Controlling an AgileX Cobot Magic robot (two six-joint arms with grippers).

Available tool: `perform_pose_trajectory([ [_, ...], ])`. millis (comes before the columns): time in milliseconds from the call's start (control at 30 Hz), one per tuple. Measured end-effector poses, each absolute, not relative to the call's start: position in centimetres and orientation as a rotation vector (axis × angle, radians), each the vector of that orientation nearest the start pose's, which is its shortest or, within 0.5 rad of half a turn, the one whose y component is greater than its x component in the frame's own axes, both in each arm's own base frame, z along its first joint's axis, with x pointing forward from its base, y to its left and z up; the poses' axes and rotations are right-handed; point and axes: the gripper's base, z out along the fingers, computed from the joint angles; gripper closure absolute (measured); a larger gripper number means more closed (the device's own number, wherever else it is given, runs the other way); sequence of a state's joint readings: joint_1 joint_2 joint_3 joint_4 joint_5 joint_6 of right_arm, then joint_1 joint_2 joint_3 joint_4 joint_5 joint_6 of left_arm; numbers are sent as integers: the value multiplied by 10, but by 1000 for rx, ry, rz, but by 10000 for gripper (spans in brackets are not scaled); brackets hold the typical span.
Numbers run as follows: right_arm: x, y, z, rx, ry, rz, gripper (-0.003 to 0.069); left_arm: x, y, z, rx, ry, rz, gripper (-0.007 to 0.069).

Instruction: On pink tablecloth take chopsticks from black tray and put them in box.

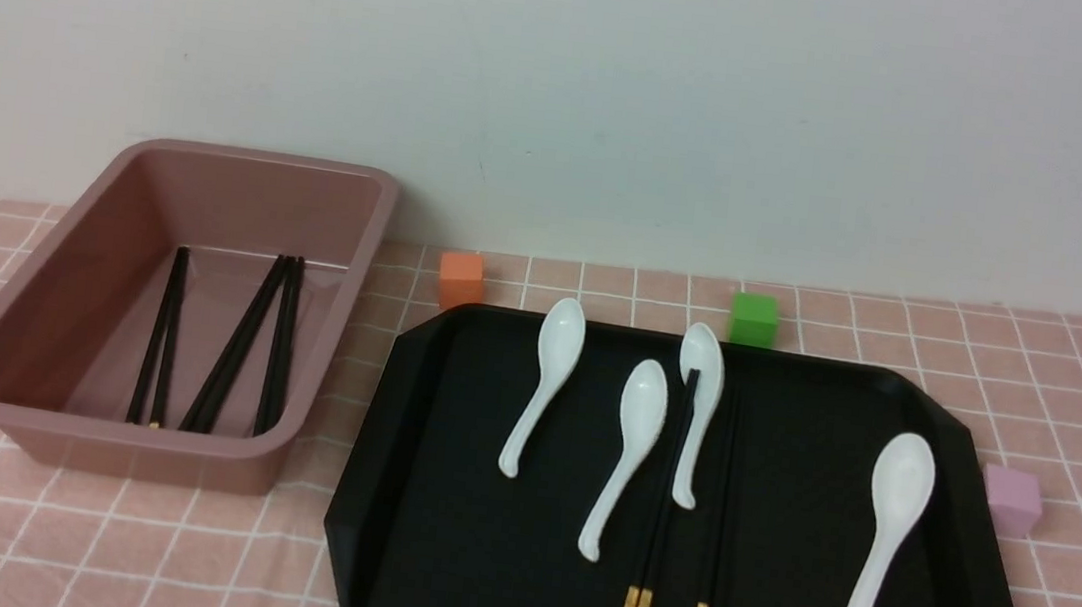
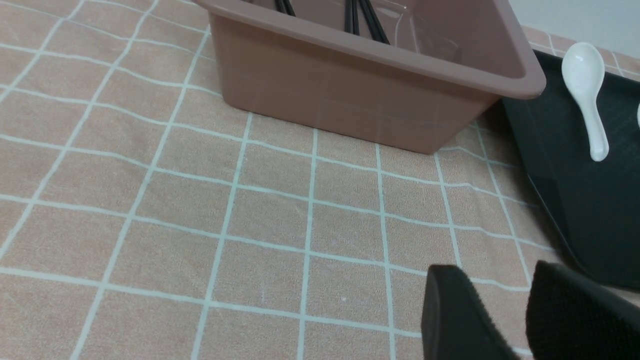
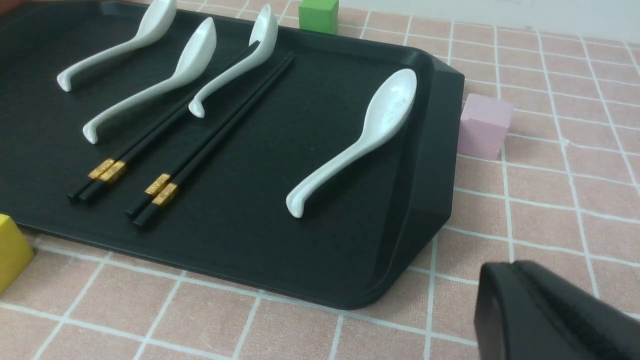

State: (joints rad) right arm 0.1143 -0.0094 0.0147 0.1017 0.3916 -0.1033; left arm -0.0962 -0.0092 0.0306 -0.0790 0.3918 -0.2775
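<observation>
The black tray (image 1: pixel 440 494) lies on the pink tablecloth (image 1: pixel 123 551) at centre right. Two pairs of black chopsticks with gold bands (image 1: pixel 659 517) (image 1: pixel 717 523) lie on it, also in the right wrist view (image 3: pixel 200 135). The mauve box (image 1: pixel 11 369) stands at the left with three pairs of chopsticks (image 1: pixel 239 352) inside; its wall shows in the left wrist view (image 2: pixel 350 100). Neither gripper shows in the front view. My left gripper (image 2: pixel 500 295) is open and empty over the cloth near the tray's corner. My right gripper (image 3: pixel 520 280) is shut and empty over the cloth beside the tray (image 3: pixel 410 210).
Several white spoons (image 1: pixel 890 521) lie on the tray; one (image 1: pixel 700 401) rests against a chopstick pair. Small cubes stand round the tray: orange (image 1: pixel 461 280), green (image 1: pixel 754 318), pink (image 1: pixel 1013 499), and yellow (image 3: pixel 10 255) by the near rim. A wall closes the back.
</observation>
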Motion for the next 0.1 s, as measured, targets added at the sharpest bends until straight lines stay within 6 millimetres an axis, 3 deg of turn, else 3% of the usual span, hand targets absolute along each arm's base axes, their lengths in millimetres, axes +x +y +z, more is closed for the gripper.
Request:
perform_pose_trajectory([
  [100, 51, 9, 174, -143, 1874, 109, 627, 52, -8, 168, -222, 1896, -332, 387],
])
